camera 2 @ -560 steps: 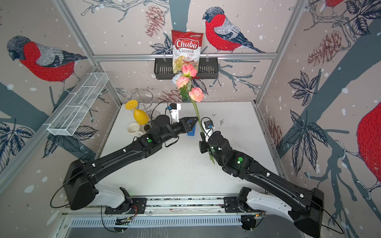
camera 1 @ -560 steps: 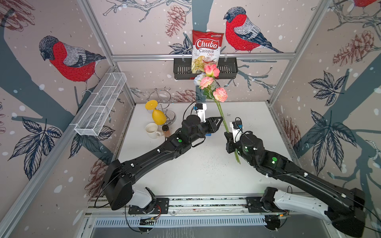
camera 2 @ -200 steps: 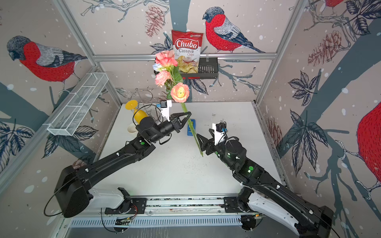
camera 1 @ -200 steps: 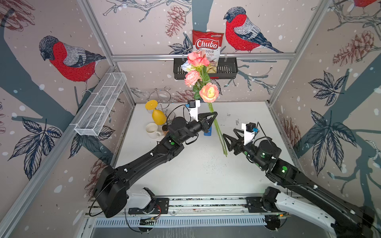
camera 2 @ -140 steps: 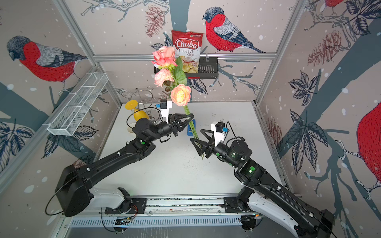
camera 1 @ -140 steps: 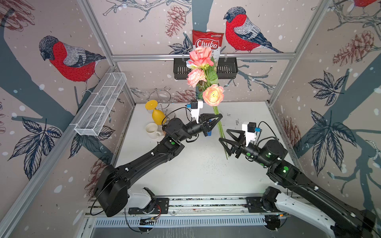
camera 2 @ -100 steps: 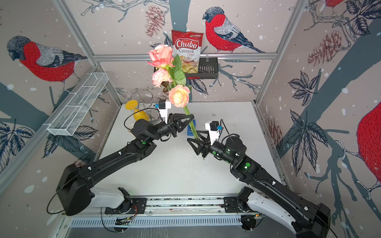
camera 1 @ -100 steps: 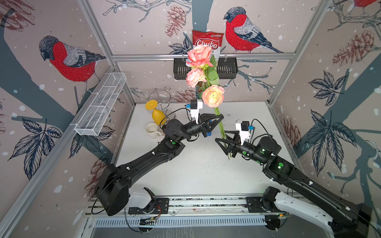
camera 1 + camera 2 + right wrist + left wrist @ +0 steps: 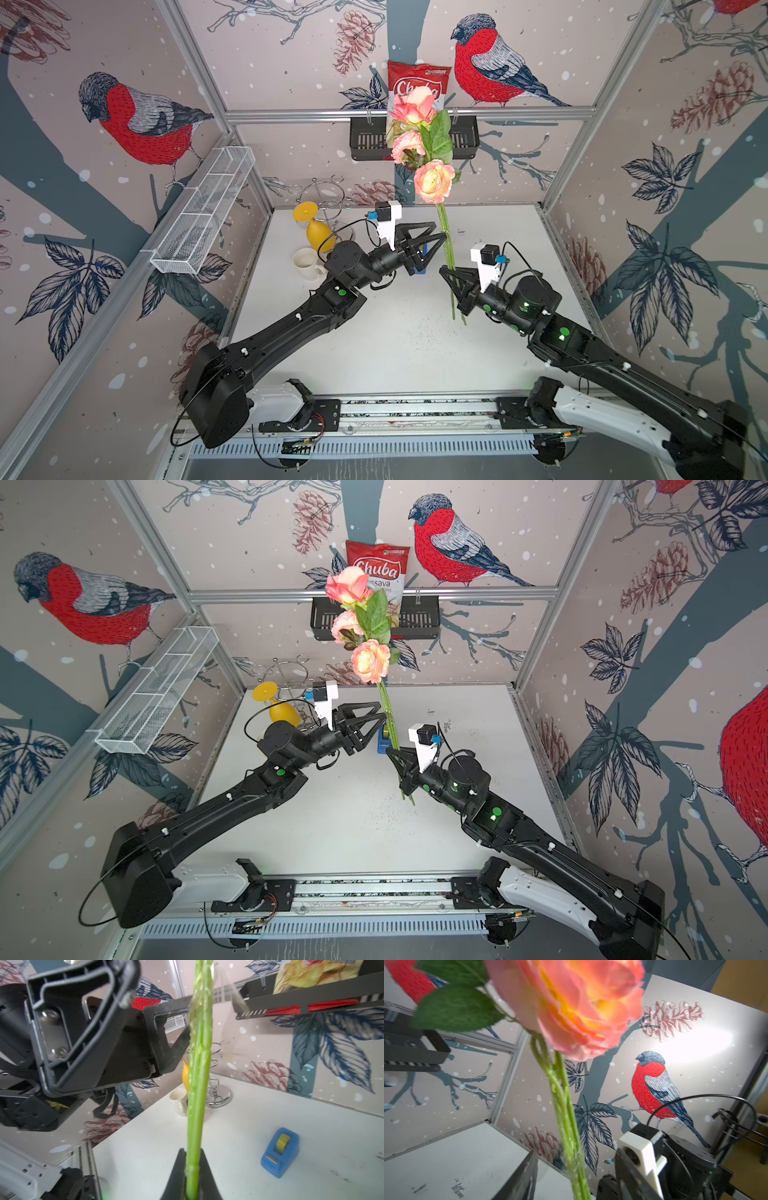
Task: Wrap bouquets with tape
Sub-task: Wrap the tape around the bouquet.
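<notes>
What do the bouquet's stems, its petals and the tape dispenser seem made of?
The bouquet stems look like moulded plastic: uniform glossy green with lumpy ridges. The petals are probably fabric: matte, soft layered edges. The tape dispenser looks like smooth blue plastic with rounded moulded corners.

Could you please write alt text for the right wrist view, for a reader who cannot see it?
The right gripper is shut on the green bouquet stems, which rise past the open left gripper close beside them. Behind, a blue tape dispenser stands on the white table.

The bouquet [image 9: 571,1001] is blurred and cropped up close; tape [image 9: 421,271] clearly visible in the right wrist view.
</notes>
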Controlling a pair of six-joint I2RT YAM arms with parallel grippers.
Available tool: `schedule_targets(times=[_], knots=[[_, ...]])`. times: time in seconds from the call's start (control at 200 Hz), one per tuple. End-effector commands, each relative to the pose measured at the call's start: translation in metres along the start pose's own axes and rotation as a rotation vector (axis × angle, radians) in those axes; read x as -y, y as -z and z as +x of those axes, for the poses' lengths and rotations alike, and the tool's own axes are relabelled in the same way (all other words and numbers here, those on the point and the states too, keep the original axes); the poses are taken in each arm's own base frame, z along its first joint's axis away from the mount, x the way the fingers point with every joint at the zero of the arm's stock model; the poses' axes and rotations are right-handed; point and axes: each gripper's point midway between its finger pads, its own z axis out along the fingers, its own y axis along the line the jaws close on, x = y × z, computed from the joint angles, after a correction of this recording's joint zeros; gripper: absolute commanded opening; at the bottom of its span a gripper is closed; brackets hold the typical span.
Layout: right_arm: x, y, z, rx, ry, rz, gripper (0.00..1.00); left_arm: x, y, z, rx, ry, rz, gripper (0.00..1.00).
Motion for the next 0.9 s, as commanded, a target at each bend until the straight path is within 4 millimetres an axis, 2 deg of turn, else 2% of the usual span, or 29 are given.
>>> schedule_targets(times=[0.0, 0.085, 0.21, 0.345, 0.45, 0.52, 0.565, 0.785, 0.891], knots=[[0.017, -0.001, -0.011, 0.026, 0.097, 0.127, 0.0, -0.034, 0.007, 0.006, -0.015, 0.004, -0.201, 0.59], [0.022, -0.006, -0.01, 0.008, 0.139, 0.18, 0.0, -0.039, 0.007, 0.01, -0.027, 0.031, -0.238, 0.59], [0.031, -0.014, -0.006, -0.023, 0.19, 0.268, 0.0, -0.03, 0.004, 0.012, -0.022, 0.055, -0.213, 0.58], [0.042, -0.02, -0.005, -0.039, 0.212, 0.354, 0.0, -0.026, 0.007, 0.003, 0.022, 0.09, -0.241, 0.55], [0.045, -0.023, -0.003, -0.046, 0.222, 0.374, 0.0, -0.031, 0.012, -0.001, 0.046, 0.112, -0.298, 0.55], [0.046, -0.024, -0.001, -0.053, 0.23, 0.385, 0.0, -0.037, 0.013, 0.005, 0.029, 0.117, -0.33, 0.55], [0.046, -0.025, 0.001, -0.061, 0.238, 0.393, 0.0, -0.031, 0.008, -0.004, 0.042, 0.113, -0.325, 0.55], [0.048, -0.029, 0.002, -0.066, 0.254, 0.426, 0.0, -0.043, -0.005, 0.001, 0.023, 0.142, -0.387, 0.5], [0.054, -0.027, 0.0, -0.059, 0.238, 0.464, 0.0, -0.047, -0.002, 0.006, 0.016, 0.139, -0.403, 0.49]])
